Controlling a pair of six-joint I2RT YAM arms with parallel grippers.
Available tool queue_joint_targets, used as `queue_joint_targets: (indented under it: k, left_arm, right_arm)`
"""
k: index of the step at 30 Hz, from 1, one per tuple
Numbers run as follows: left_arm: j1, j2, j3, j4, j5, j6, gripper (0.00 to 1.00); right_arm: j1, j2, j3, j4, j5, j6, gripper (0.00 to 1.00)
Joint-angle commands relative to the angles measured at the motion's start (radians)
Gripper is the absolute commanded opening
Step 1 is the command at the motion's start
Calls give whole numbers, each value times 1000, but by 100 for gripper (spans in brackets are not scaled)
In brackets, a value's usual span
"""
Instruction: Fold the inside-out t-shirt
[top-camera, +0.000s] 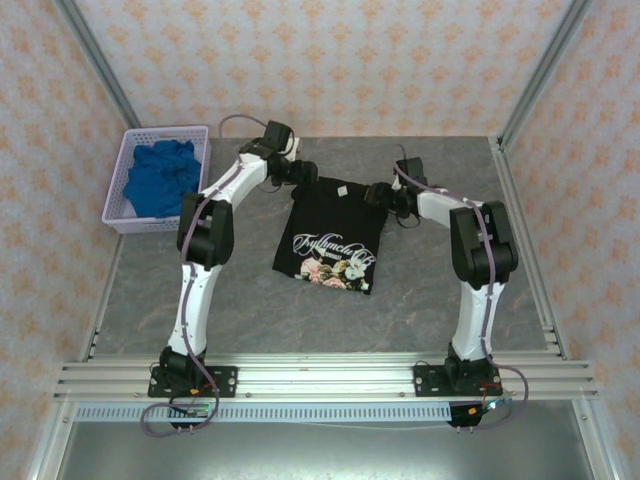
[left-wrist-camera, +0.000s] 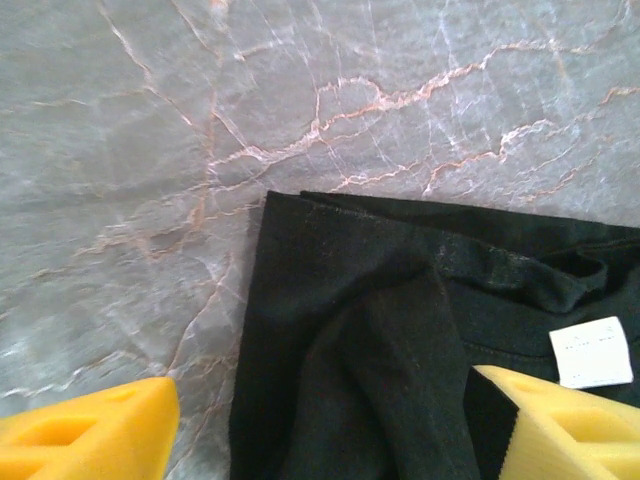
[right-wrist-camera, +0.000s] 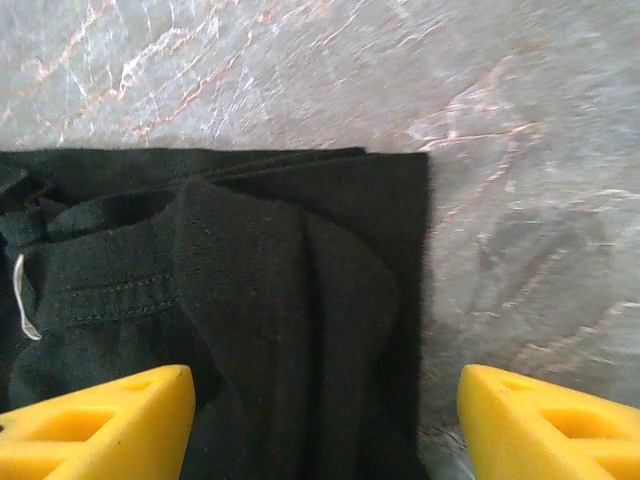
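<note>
The black soft-fabric t-shirt (top-camera: 335, 235) lies folded into a rough rectangle at the middle of the grey, pale-veined stone-look worktop (top-camera: 200, 300), nearer the far edge than the near one. Its straight collar end points toward the far edge, and its white-and-red printed graphic (top-camera: 335, 262) faces up at the end nearer my bases. Bare worktop surrounds it. There is a broad strip before the aluminium rails (top-camera: 330, 375) at the near edge and a wider stretch toward the right edge. On the left the open surface runs to the lavender plastic lattice basket (top-camera: 118, 218) in the far left corner, which holds a crumpled bright blue cloth (top-camera: 160, 178). My left pincer (left-wrist-camera: 320, 420) hangs over the shirt's far left corner with its blocky yellow fingers (left-wrist-camera: 90, 430) spread wide. One finger is over bare stone and the other over the cloth beside the small white rectangular neck tag (left-wrist-camera: 592, 352); it pinches nothing. My right pincer (right-wrist-camera: 322, 400) is over the far right corner, likewise spread and empty, one finger above the fabric and one above the worktop. The cloth is matte and layered, with soft rounded folds and a stitched collar band.
</note>
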Motion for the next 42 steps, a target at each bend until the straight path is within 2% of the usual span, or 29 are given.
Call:
queue_joint_targets:
  k: [1,5,8,19,29,35,42]
  left_arm:
    - [-1,46,41,-82,79,35,76]
    - [-14,67,41,-98,114,55,73]
    - [-17,87,55,-123,143,66,67]
    - [-14,137,96,-178,212,94,28]
    - [29,125,131,-130,249,57,0]
    - [52,70,112,-47,257,7,0]
    - [69,-52,44,65,245,-44,0]
  right_arm:
    - [20,39,42,-74,48,-34,69]
    - [38,64,58,-79,43,-24,65]
    - [48,82,78,-78,24,-17,59]
    - [60,122,146,-66,-18,16,31]
    - [51,133,190,-20,-62,39,8]
    - [23,100,195,36,-110,71,0]
    - [-7,34,217,55,-134,73,0]
